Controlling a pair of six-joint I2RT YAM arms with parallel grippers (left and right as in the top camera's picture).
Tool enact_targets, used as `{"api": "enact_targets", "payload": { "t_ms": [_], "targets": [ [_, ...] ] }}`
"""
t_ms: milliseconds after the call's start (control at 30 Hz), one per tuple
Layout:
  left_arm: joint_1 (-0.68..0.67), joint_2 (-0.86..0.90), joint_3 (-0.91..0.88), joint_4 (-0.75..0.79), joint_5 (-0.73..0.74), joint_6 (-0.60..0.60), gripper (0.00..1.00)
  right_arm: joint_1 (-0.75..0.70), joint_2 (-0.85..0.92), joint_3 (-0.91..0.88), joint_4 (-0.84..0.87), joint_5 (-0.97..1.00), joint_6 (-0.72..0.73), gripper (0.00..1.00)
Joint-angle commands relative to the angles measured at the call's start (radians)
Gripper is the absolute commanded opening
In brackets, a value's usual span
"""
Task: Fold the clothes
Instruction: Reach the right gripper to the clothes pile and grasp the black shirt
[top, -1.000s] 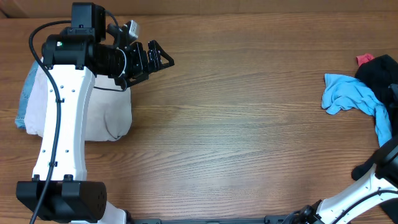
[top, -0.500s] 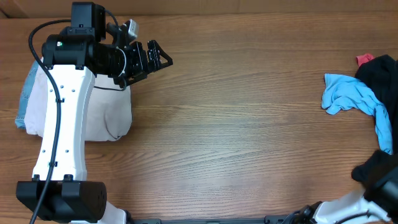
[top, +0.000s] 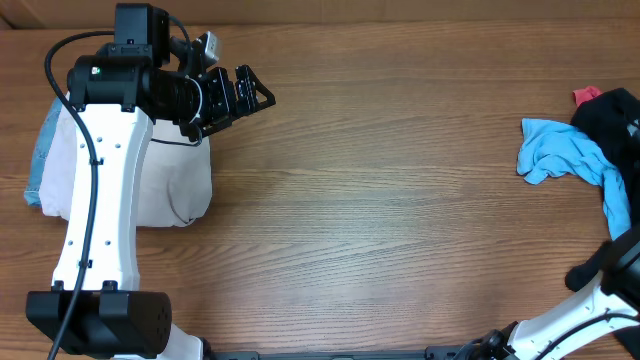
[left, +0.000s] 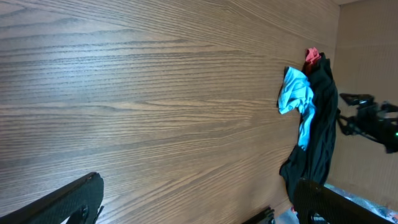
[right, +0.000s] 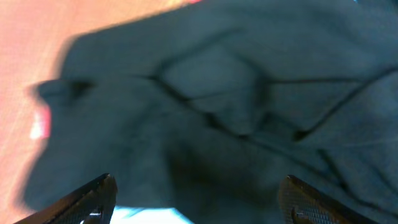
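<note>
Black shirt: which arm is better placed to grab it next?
Probably right: the right claw hovers close over the black shirt; the left claw is far across the table.

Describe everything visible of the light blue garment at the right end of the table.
The light blue garment is soft, thin-looking fabric with no print or label showing. It is unfolded and crumpled into a bunched heap, lying flat on the wooden table near its right edge. A narrower strip trails from the heap alongside the black garment, which it touches. Which of the two lies on top there is hard to tell. Nothing grips it.
</note>
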Motion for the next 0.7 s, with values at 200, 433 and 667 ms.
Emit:
{"api": "enact_targets", "payload": {
  "t_ms": [200,433,667],
  "targets": [
    [-0.006,-0.004,0.023,0.002,-0.006,0.009,1.0,-0.022,0.098,0.002,0.011,0.024,0.018,0.66],
    [-0.006,-0.004,0.023,0.002,-0.006,0.008,1.0,-0.023,-0.001,0.002,0.0,-0.088,0.039,0.08],
    [-0.006,-0.004,0.023,0.002,0.005,0.008,1.0,0.018,-0.314,0.002,-0.054,-0.367,0.035,0.04]
  ]
}}
